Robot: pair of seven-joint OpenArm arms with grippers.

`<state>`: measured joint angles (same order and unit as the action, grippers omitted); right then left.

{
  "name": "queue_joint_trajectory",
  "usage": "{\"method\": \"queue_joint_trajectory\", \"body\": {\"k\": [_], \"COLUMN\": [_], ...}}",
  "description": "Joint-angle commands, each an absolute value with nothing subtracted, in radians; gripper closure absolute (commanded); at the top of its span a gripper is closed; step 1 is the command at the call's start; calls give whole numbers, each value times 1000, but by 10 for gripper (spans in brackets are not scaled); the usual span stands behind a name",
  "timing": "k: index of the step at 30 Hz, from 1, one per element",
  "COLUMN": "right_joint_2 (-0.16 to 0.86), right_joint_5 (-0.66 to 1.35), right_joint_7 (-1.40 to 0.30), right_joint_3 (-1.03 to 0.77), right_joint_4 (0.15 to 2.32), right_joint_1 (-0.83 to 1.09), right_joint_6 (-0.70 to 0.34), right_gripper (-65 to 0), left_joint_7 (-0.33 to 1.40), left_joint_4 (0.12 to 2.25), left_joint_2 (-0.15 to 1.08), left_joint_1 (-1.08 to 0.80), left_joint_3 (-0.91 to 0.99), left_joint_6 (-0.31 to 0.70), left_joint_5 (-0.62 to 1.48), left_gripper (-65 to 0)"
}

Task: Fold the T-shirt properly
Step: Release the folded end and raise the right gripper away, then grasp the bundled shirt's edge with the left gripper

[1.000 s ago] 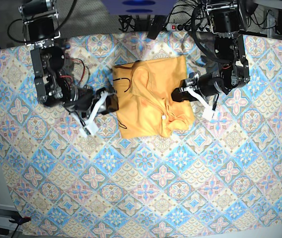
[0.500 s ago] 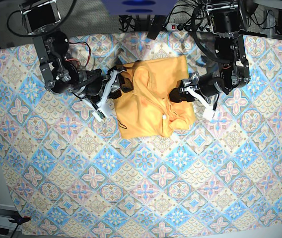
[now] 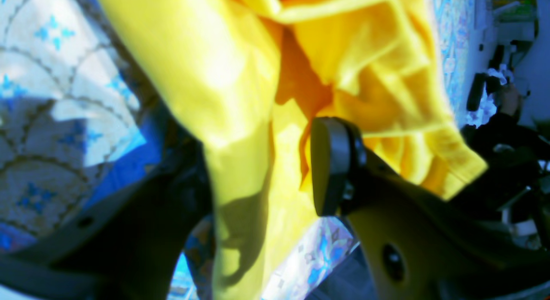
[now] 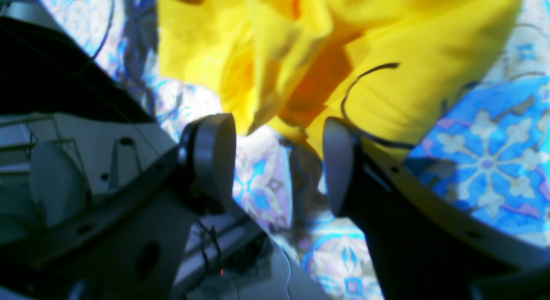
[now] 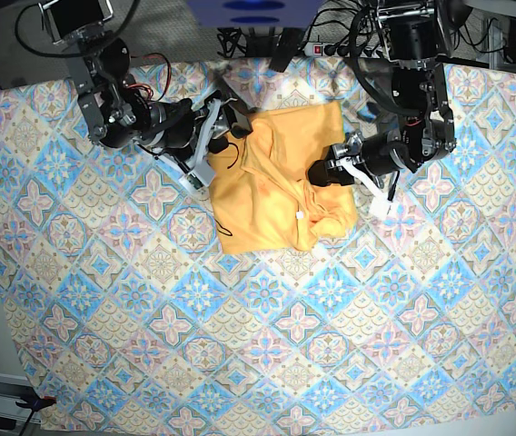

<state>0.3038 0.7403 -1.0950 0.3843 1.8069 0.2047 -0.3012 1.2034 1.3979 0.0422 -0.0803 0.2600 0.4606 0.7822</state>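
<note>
Fabric of the yellow-orange T-shirt (image 5: 281, 177) lies bunched and partly folded on the upper middle of the tile-patterned tablecloth (image 5: 267, 345), a small white tag (image 5: 301, 215) showing near its lower right. The right gripper (image 5: 214, 136) sits at the shirt's upper left corner; in the right wrist view its two dark pads (image 4: 212, 156) stand well apart with only tablecloth between them, and the shirt's edge (image 4: 343, 76) starts just beyond the fingertips, so nothing is clamped. A thin black line on the shirt curls close to the right-hand pad. The left gripper (image 5: 331, 171) presses into the shirt's right edge; the left wrist view shows a thick fold of yellow fabric (image 3: 240, 132) running down between its fingers, one round pad (image 3: 328, 164) visible against the cloth, the other finger mostly hidden behind the fold, and its jaws are held partly apart by that fold. Whether the jaws actually pinch the fold or merely straddle it cannot be told. Crumpled ridges rise in the shirt just beside that gripper, toward the lower right. Both arms reach in from the far side of the table, where a power strip (image 5: 317, 45) and tangled black cables (image 5: 249, 41) lie behind the cloth's edge.
</note>
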Motion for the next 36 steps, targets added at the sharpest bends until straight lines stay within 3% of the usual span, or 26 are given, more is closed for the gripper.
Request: {"method": "queue_joint_trajectory", "body": {"k": [1,31,33,36], "right_joint_2": [311,292,292,292], "right_joint_5": [756,756,756,756], "right_joint_7": [-1082,-1096,-1113,-1121], "right_joint_3": [380,461,466,461], "right_joint_4": [1827,1771,1756,1733], "right_joint_1": [194,102,102,102], "right_joint_6": [-305,-305,-305,-305], "right_gripper": [-316,-312,-277,-166], "left_joint_7": [1193,1167,1167,1167], "left_joint_4": [1399,1386,1386,1386], "left_joint_2": [45,44,44,44], "left_joint_1": [-68,-88,-88,-88], "left_joint_3": [260,259,259,259], "left_joint_6": [466,470,470,470], "left_joint_5": [803,808,808,808], "left_gripper": [-292,-290,-290,-290]}}
